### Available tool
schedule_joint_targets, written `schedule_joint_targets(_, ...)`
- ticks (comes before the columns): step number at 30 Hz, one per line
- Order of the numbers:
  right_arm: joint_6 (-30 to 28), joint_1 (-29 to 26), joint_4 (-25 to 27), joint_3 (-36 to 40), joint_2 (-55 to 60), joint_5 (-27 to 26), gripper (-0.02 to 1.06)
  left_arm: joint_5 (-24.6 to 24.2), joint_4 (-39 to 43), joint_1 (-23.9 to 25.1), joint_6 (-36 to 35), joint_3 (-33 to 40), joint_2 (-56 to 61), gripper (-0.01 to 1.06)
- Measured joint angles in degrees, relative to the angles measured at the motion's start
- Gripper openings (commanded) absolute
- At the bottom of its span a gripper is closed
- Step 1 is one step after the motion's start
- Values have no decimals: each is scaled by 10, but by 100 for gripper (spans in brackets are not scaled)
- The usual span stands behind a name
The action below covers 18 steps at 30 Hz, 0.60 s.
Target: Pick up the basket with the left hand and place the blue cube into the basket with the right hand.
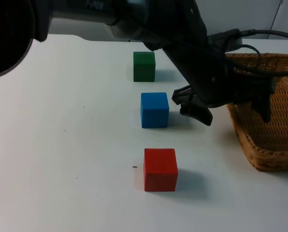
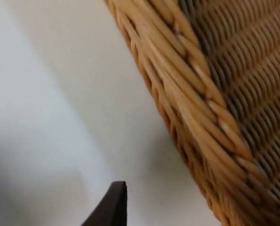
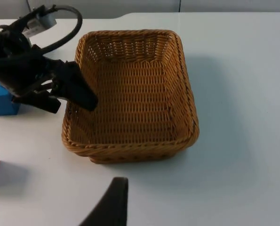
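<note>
Left gripper [image 1: 231, 112]: I see it spread open, one finger [image 1: 198, 112] outside the basket's near wall, the other [image 1: 265, 108] inside, straddling the rim.
Basket [image 1: 274, 145]: wicker, resting on the white table [image 1: 61, 159] at my right side.
Blue cube [image 1: 154, 110]: on the table just beside the outer finger, between the green cube [image 1: 144, 66] and the red cube [image 1: 160, 169].
Right gripper [image 3: 112, 202]: I see one fingertip, above the table near the basket; I cannot tell its spread.
</note>
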<state>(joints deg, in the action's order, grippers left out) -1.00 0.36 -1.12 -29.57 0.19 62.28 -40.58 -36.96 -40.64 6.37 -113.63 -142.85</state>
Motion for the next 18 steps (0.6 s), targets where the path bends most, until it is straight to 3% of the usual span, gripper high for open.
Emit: schedule_joint_targets(18,4,0,-2,0,0,0,104,13,-3,-7,-6,-19,-32,104)
